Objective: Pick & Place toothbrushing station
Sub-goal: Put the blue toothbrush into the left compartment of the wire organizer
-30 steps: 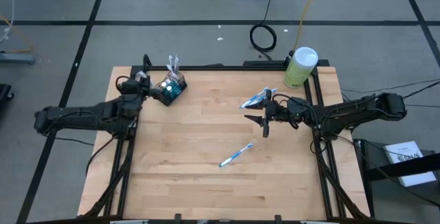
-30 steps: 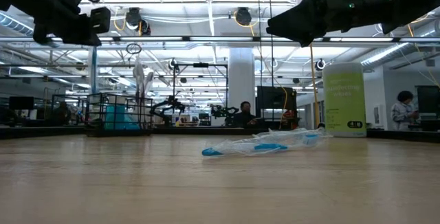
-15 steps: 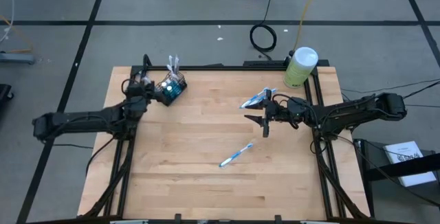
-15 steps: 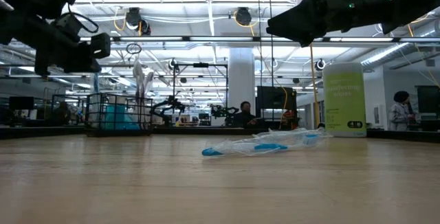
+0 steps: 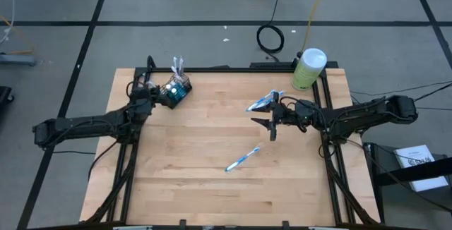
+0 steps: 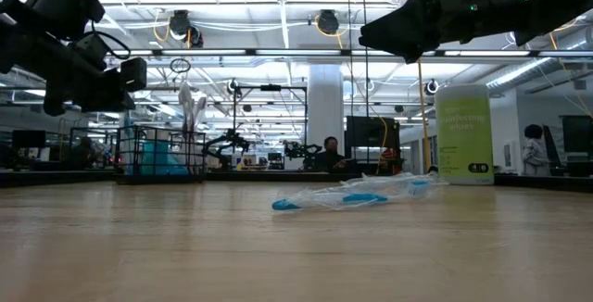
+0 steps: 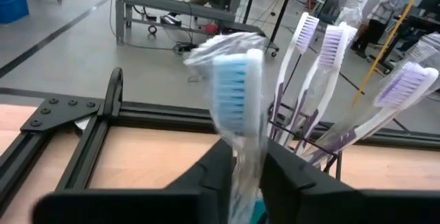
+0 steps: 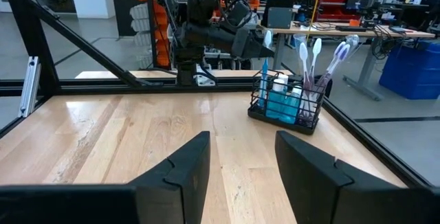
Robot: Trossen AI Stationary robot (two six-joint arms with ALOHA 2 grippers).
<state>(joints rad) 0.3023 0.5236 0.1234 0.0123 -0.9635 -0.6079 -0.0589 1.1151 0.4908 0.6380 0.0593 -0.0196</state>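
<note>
At tabletop's far left corner – left gripper pinching wrapped toothbrush just over mesh holder, fingers barely apart. Best lowered upright into the holder before letting go fully. Right gripper open near far right edge, beside wrapped bundle; loose toothbrush mid-table. Handle end hidden – contact with holder unclear.

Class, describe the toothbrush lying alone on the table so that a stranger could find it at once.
Start at the wooden table and look near its middle, toward the front edge. There a slim blue-and-white toothbrush lies flat on bare wood. Unlike the wrapped bundle by the right tool or the brushes in the wire-mesh holder, it lies alone.
</note>
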